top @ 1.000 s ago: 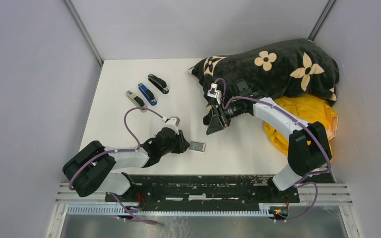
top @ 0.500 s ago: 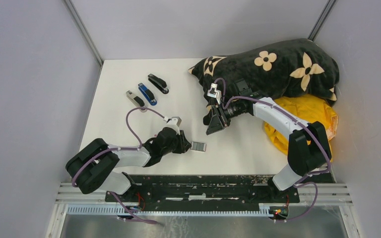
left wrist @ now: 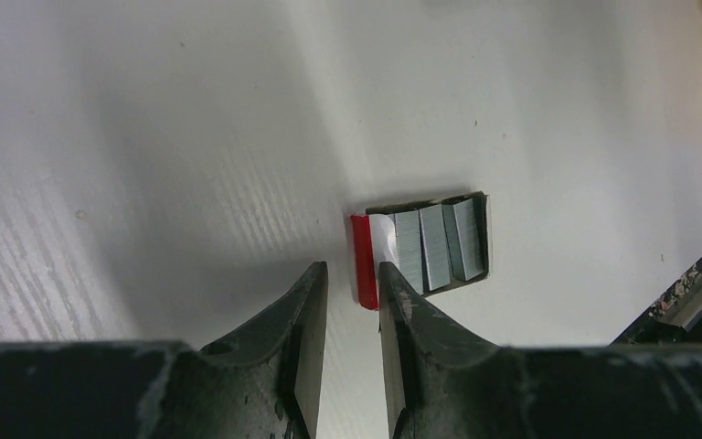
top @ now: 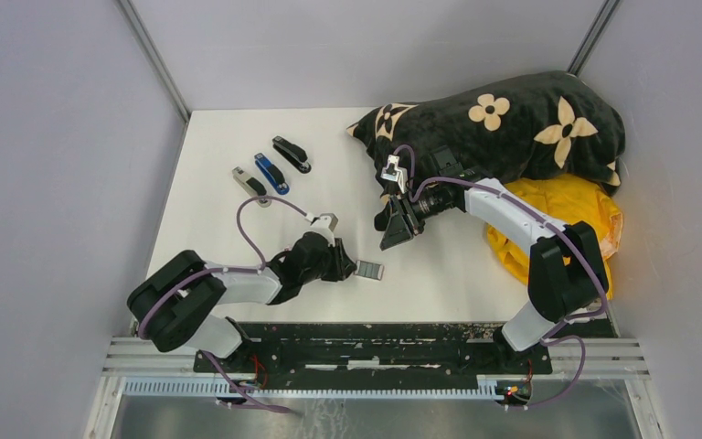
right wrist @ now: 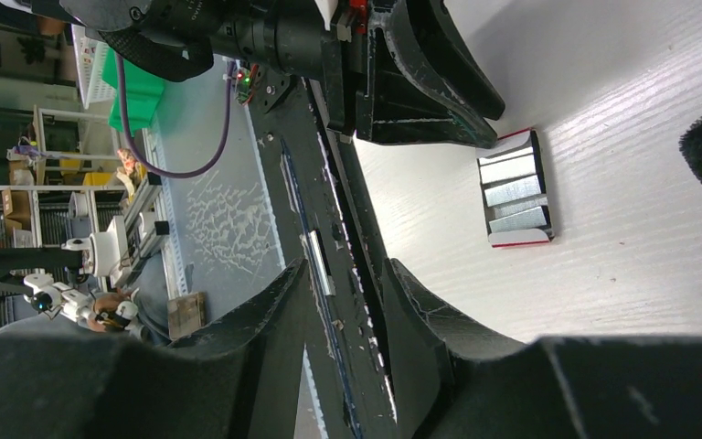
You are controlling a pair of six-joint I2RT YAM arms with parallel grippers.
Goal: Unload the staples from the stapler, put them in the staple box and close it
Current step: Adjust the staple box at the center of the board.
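The white table [top: 228, 247] carried a small open staple box [top: 369, 271] with a red edge, lying flat near the front edge. Well apart from the box, toward the far left, three staplers lay side by side in a slanted row. The grey stapler [top: 250, 185] was nearest the box, the blue stapler [top: 271, 173] in the middle, and the black stapler [top: 291, 154] farthest. To the far right of the box sprawled a black blanket with cream flowers [top: 512, 123]. Right of the box, a crumpled yellow cloth [top: 567, 206] lay at the table's edge, partly under the blanket.
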